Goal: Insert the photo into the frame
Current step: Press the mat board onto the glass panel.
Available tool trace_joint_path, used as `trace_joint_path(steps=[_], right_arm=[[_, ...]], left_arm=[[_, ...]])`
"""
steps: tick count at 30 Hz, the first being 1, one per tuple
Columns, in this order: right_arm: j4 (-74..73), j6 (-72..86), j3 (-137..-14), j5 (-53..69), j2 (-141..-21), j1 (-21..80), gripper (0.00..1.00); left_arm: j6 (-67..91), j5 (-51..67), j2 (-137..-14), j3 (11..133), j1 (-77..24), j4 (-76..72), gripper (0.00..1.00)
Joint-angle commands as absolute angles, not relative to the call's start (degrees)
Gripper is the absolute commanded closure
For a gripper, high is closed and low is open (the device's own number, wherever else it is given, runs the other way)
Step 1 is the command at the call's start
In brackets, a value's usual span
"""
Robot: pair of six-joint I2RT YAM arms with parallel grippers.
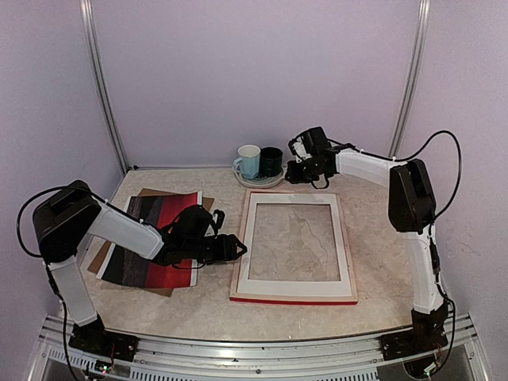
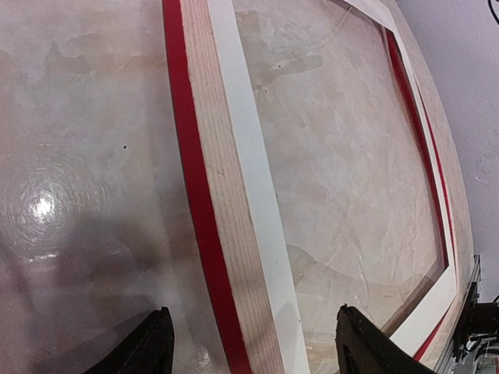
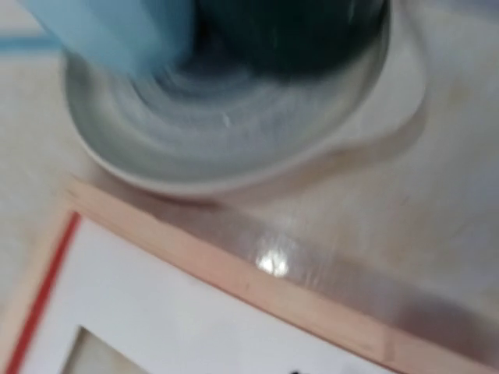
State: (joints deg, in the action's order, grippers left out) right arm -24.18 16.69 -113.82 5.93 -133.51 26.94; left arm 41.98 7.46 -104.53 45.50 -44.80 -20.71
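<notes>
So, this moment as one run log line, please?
photo: outside, left of frame | frame: flat, mat inside | left gripper: open at frame's left edge | right gripper: by plate, jaws unclear

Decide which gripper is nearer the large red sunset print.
Left. The left gripper sits just right of the print; the right gripper hangs past the red wooden frame's far edge.

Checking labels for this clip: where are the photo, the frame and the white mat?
photo (image 1: 159, 274): top view, on its red lower part.
frame (image 1: 294, 300): top view, on its red near edge.
white mat (image 1: 295, 287): top view, on its near strip, just behind that red edge.
</notes>
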Motion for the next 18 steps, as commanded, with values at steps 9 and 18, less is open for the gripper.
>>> trace_joint_path(steps=[9, 18], right_arm=[[-23.6, 14.4, -107.5, 4.3, -130.2, 23.5, 0.79], [-23.0, 14.4, -104.6, 1.3, -134.3, 23.4, 0.8]], left_arm=[[42.1, 7.6, -103.1, 44.7, -45.3, -20.7, 0.29], [42.1, 7.5, -102.9, 44.5, -45.4, -20.4, 0.29]])
